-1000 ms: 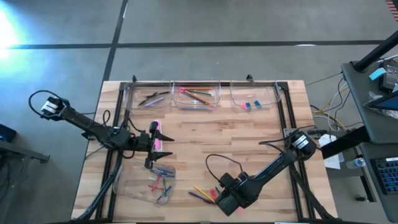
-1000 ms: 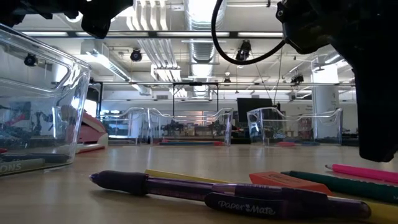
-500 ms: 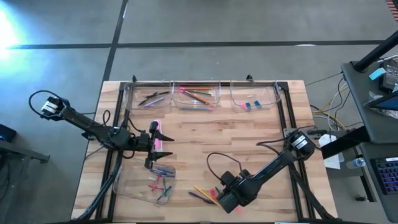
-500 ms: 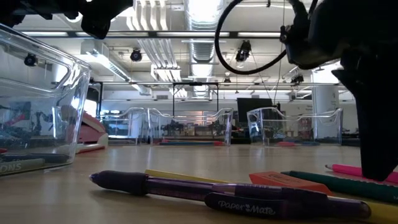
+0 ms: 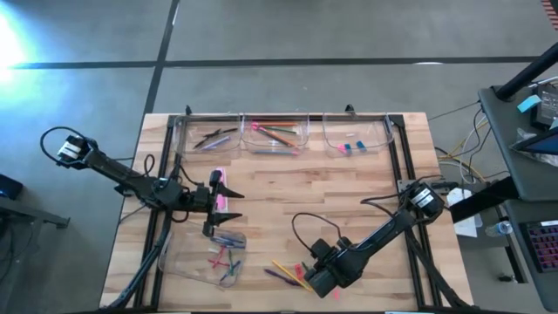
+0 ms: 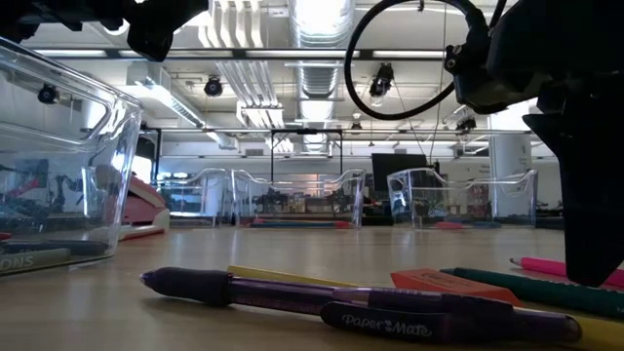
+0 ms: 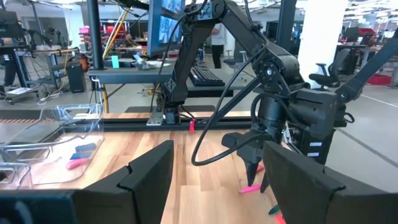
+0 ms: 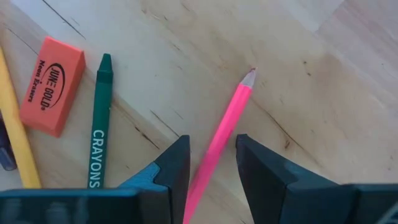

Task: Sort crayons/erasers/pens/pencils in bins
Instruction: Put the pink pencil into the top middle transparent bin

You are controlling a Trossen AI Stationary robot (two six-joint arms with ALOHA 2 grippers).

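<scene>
My right gripper (image 8: 211, 142) points down near the table's front edge (image 5: 316, 281), open. One finger stands on each side of a pink pencil (image 8: 219, 134) that lies flat on the wood. I cannot tell whether the fingers touch it. Beside it lie a green crayon (image 8: 99, 124), an orange eraser (image 8: 53, 84), a yellow pencil (image 8: 15, 137) and a purple pen (image 6: 292, 292). Three clear bins stand along the far edge, with pens (image 5: 209, 137), pencils (image 5: 277, 135) and erasers (image 5: 353, 146). A fourth bin (image 5: 209, 257), near left, holds crayons. My left gripper (image 7: 211, 162) hovers open and level just beyond it.
A pink block (image 5: 219, 185) shows beside my left gripper. Black rails (image 5: 397, 166) run along the table's left, right and far sides. Bare wood (image 5: 305, 192) spreads across the middle of the table. My right arm's cable (image 5: 301, 228) loops above the loose items.
My right gripper has come down toward the pink pencil near the front edge, still pointing down. The pencil and the other loose items have stayed where they were.
</scene>
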